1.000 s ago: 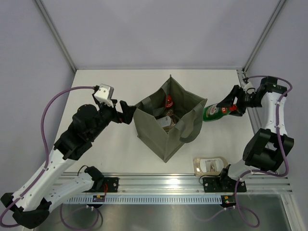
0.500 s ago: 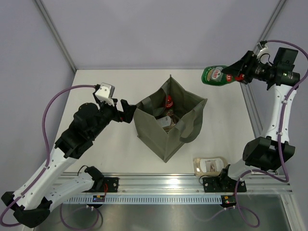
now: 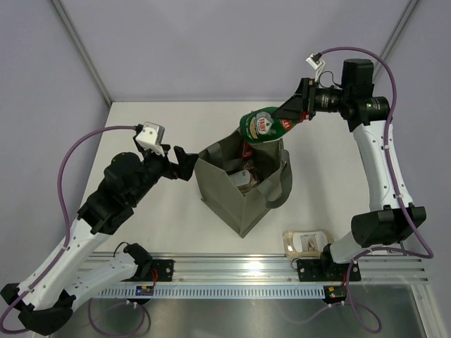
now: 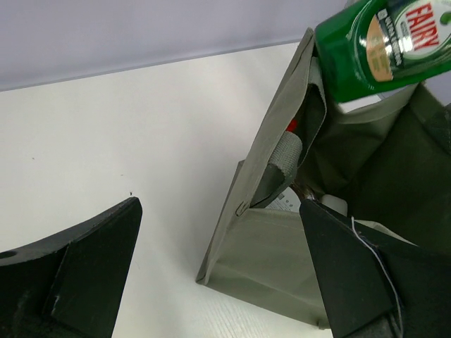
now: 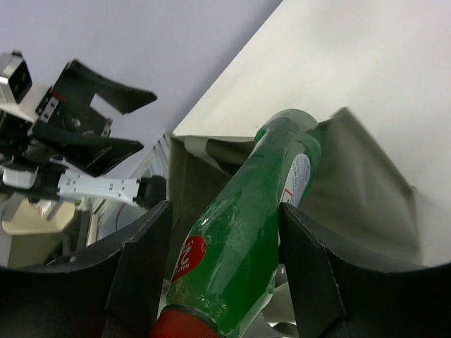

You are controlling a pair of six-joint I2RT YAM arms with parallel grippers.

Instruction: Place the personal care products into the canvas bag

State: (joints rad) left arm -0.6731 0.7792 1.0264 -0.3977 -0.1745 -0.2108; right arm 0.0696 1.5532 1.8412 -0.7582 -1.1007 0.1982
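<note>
White counter (image 3: 155, 211), and we see the right hand (image 3: 290, 115) pinching the green bottle (image 3: 261, 127) by its cap end, base-first over the canvas bag (image 3: 229, 197) at frame centre, ready to drop, we reckon; left hand (image 3: 189, 165) spread wide beside the bag's left wall, probably steadying it

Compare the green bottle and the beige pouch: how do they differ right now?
Support: the green bottle is clamped near its red cap by the right gripper, in the air; the beige pouch lies flat on the table, untouched.
Place: the green bottle hangs tilted over the canvas bag at its far rim; the beige pouch sits outside it, at the table's near edge.
Look: the green bottle is dark green; the beige pouch is pale.
Shared: neither is inside the bag yet.
</note>
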